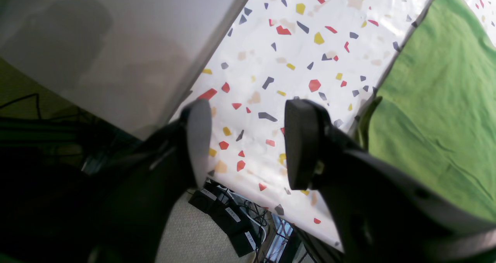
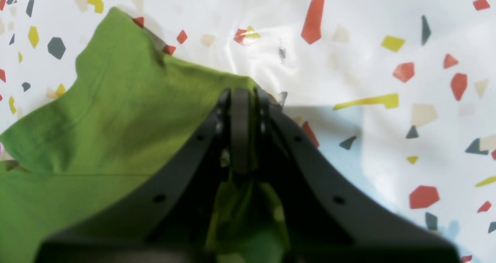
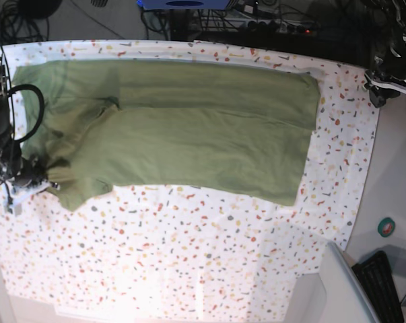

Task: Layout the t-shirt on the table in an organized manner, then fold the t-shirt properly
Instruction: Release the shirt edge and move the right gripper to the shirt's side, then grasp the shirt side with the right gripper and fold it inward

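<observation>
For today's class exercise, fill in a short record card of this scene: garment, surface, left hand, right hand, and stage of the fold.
garment: olive-green t-shirt, spread lengthwise, one long side folded over
surface: table under a speckled white cloth
left hand: left hand open, empty, over bare cloth beside the shirt's edge
right hand: right hand shut on the t-shirt, pinching an edge of the fabric
stage: fold partly done, sleeve end bunched

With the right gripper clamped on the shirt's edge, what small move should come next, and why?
Probably lift the right gripper slightly and carry the pinched edge of the olive-green cotton t-shirt inward over the body. Its jaws are shut on a bunched sleeve-side edge, the shirt lies flat on the speckled white table, and the left gripper hangs open off the fabric.
</observation>
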`<state>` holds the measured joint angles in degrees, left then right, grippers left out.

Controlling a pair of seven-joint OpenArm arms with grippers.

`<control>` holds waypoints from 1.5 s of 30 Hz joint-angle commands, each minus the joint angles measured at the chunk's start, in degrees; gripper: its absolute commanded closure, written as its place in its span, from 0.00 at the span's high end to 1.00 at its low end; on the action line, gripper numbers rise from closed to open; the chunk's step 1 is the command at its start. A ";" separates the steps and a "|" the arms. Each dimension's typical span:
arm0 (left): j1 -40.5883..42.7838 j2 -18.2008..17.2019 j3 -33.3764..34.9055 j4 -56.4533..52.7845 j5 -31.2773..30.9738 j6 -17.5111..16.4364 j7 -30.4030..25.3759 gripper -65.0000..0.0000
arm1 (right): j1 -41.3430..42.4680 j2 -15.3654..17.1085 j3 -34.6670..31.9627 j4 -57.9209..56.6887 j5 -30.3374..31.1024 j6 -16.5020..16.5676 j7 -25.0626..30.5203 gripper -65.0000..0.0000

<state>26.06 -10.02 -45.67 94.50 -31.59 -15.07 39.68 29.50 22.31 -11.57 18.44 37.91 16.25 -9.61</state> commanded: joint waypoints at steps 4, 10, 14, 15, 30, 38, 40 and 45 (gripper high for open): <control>0.27 -1.01 -0.26 0.75 -0.27 -0.18 -1.04 0.46 | -1.23 1.04 0.36 6.66 0.73 0.06 1.03 0.00; 0.27 -1.01 -0.35 0.75 -0.27 -0.18 -1.04 0.46 | -5.45 1.21 0.45 13.78 0.73 -0.03 0.95 0.00; 0.27 -1.01 -0.53 0.75 -0.19 -0.18 -1.04 0.46 | -9.76 1.39 4.50 20.55 0.73 -0.03 0.95 0.00; 0.27 -1.01 -0.44 0.75 -0.19 -0.18 -1.04 0.46 | -11.25 1.39 6.69 22.93 0.64 -0.03 0.60 0.00; 0.00 -1.01 -0.18 0.75 -0.19 -0.18 -1.04 0.46 | -24.53 -4.33 27.53 50.09 0.64 -0.03 -16.46 0.00; 0.09 -1.01 -0.18 0.75 -0.19 -0.18 -1.04 0.46 | -29.45 -7.49 27.62 53.08 0.64 -0.03 -16.72 0.00; 0.18 -1.01 -0.18 0.75 -0.19 -0.18 -1.04 0.46 | -30.42 -7.84 27.62 52.99 0.73 -0.03 -16.72 0.00; 0.09 -1.10 -0.18 0.75 -0.19 -0.18 -1.04 0.46 | -32.27 -9.25 27.62 53.08 0.73 -0.03 -16.72 0.00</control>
<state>25.91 -10.17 -45.56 94.48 -31.40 -15.07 39.68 -3.25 12.43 15.66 70.43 37.74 15.81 -27.24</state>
